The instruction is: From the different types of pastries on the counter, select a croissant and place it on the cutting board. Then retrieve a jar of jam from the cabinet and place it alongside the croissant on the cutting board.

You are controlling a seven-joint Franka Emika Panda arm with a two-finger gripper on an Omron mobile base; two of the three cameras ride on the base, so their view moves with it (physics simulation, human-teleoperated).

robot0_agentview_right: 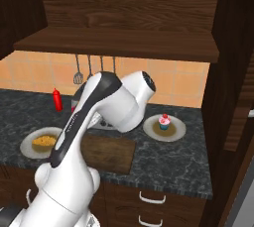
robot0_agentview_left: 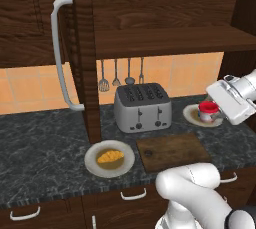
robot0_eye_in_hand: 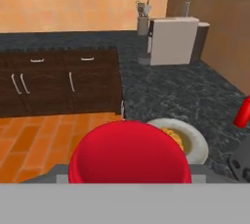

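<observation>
— Fingers?
— Mine pinch the jam jar (robot0_agentview_left: 208,111), held up in my gripper (robot0_agentview_left: 212,113) at the right, above the counter (robot0_agentview_left: 45,143).
— Croissant?
— On its plate (robot0_agentview_left: 92,164), left of the bare board (robot0_agentview_left: 172,151).

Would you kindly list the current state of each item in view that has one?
cabinet door: swung open
jar of jam: lidded, held in the air by the gripper
croissant: lying on a round plate, not yet moved
cutting board: bare
cupcake: upright on its plate
</observation>
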